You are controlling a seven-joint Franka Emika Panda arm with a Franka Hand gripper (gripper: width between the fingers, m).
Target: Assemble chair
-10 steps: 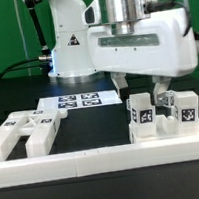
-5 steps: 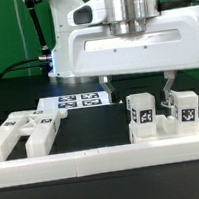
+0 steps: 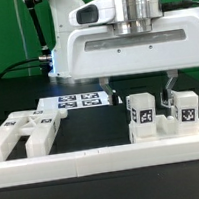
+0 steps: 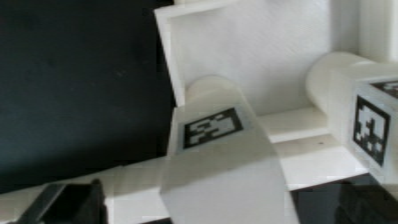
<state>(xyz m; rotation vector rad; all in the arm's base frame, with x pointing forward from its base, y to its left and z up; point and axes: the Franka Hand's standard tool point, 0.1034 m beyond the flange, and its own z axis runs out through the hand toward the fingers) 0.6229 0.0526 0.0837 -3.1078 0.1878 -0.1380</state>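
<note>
Two upright white chair pieces with tags stand at the exterior view's right: a leg-like block (image 3: 142,116) and a second block (image 3: 186,113) beside it. A slotted white chair part (image 3: 24,135) lies at the left. My gripper (image 3: 140,88) hangs over the first block, open, with one finger (image 3: 108,86) on each side of it and not touching it. In the wrist view the tagged block (image 4: 217,140) fills the gap between the dark fingers (image 4: 64,200). The second tagged block (image 4: 365,110) and a flat white panel (image 4: 231,50) lie beyond it.
A long low white border rail (image 3: 105,163) runs along the front. The marker board (image 3: 78,101) lies on the black table behind the parts, in front of the robot's base (image 3: 68,41).
The fingers have stayed wide apart around the first block. The hand now looks larger but sits in the same place in the exterior view. The blocks have not moved.
</note>
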